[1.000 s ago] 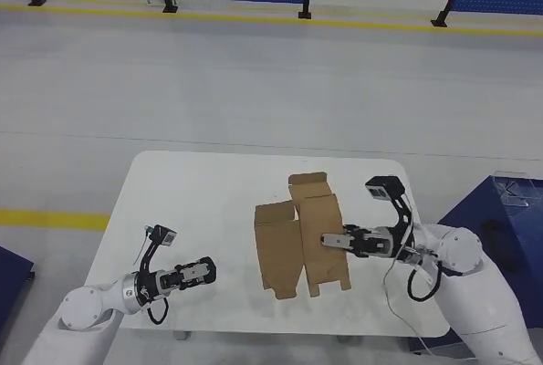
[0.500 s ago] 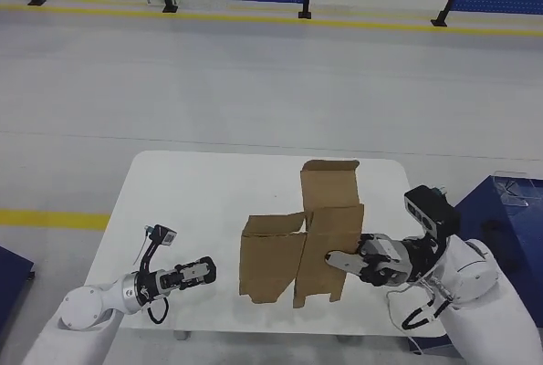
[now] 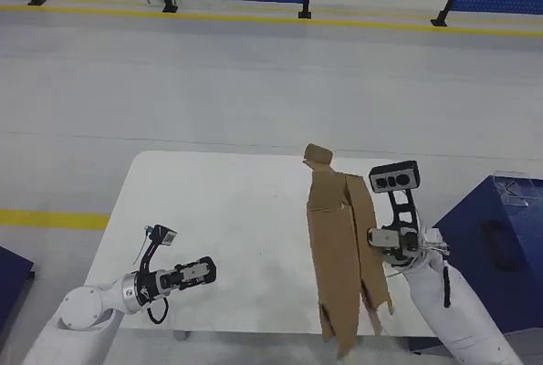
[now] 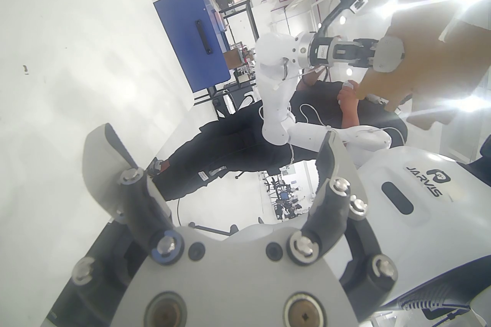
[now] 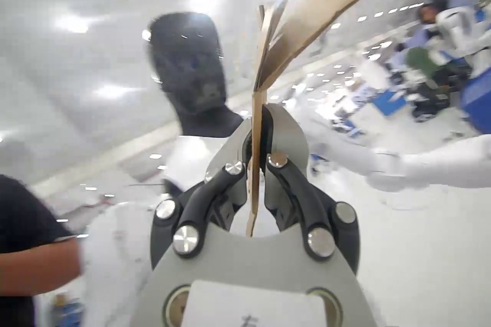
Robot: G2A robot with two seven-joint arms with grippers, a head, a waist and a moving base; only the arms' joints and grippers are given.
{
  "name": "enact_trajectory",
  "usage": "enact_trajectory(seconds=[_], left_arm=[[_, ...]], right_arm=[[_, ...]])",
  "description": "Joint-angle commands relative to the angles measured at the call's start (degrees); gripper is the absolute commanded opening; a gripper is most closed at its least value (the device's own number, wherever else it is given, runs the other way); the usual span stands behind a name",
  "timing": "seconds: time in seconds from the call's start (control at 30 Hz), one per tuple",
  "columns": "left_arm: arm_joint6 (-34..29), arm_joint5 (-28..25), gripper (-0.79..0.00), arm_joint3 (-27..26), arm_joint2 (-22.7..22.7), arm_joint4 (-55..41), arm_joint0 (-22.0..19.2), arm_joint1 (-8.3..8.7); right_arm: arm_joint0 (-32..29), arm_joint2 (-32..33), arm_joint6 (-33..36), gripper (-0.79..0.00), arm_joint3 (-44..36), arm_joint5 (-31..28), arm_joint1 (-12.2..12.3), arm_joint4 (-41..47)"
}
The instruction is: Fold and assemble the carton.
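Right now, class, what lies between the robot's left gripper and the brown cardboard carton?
The stretch is bare: in the top view, plain white tabletop runs from the left gripper to the brown cardboard carton.

The unassembled brown cardboard carton (image 3: 335,255), flaps loose, stands on edge, raised above the table's (image 3: 207,201) right side.
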Motion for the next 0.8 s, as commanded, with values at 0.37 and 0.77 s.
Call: enact_trajectory(seconds=[0.37,0.77], left_arm=[[0.00,0.00,0.000,0.00,0.00,0.00,0.00,0.00],[0.00,0.00,0.000,0.00,0.00,0.00,0.00,0.00]], right_arm=[[1.69,-15.77,1.26,-0.785,5.37,42.43,-7.23,41.71],[0.27,-18.58,-8.12,-0.785,7.89,51.81,-10.76,47.40]])
